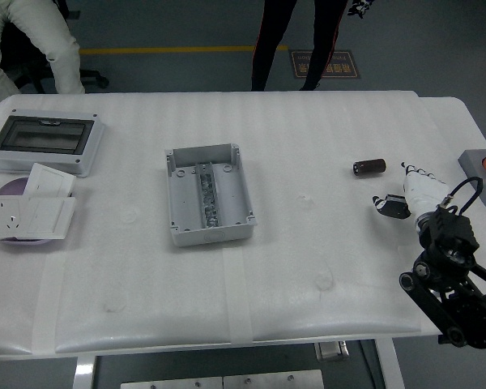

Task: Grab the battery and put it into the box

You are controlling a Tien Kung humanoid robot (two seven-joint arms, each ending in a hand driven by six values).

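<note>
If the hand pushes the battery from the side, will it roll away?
Probably yes. The battery is a small cylinder lying on its side, so it may roll on the table. It looks stiff and light. The right hand is beside it, not touching.

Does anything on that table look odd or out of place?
Nothing looks spilled or broken. The grey box sits open with no lid on it, turned a little askew to the table edge. The battery lies on its side, apart from the box, with the robot hand near it but not touching.
</note>
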